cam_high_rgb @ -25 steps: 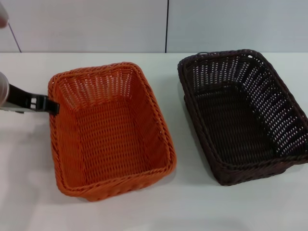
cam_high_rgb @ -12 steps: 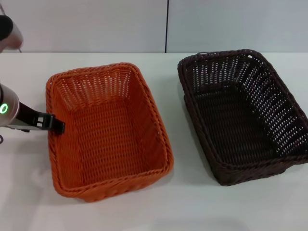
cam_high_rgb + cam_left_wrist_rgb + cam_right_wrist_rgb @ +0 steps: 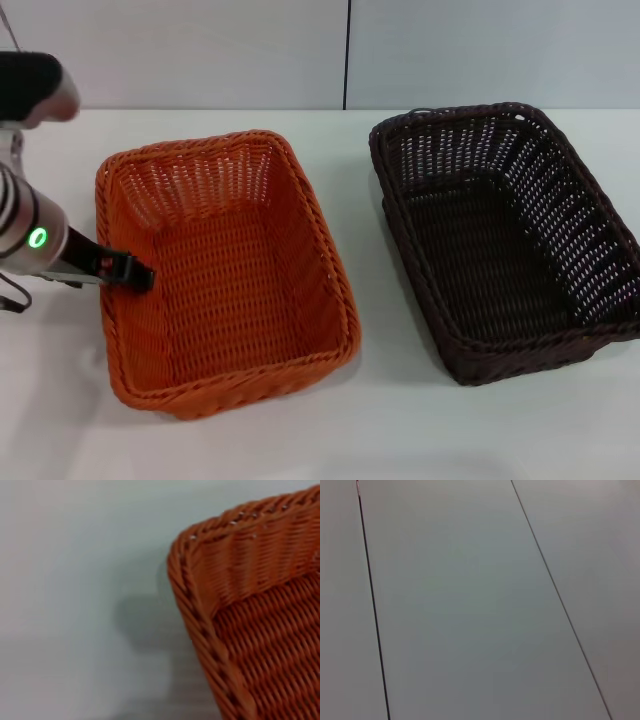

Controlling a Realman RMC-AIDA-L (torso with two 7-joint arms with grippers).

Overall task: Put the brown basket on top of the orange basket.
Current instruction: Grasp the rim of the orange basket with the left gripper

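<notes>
The orange basket (image 3: 230, 290) sits empty on the left of the white table, and the left wrist view shows one corner of its braided rim, orange basket (image 3: 235, 605). Apart from it on the right stands the brown basket (image 3: 500, 250), also empty and upright. My left gripper (image 3: 128, 271) reaches in from the left edge, its black tip lying over the orange basket's left rim, just inside the wall. The right gripper is out of view; its wrist camera shows only grey wall panels.
The white table (image 3: 380, 420) runs in front of both baskets, with a strip of it showing between them. A grey panelled wall (image 3: 450, 50) with a dark vertical seam closes off the far edge.
My left arm has moved toward the near side and rightward, bringing its tip from over the orange basket's rim to just inside it. The orange basket shifted slightly left early on. The brown basket stayed put.
</notes>
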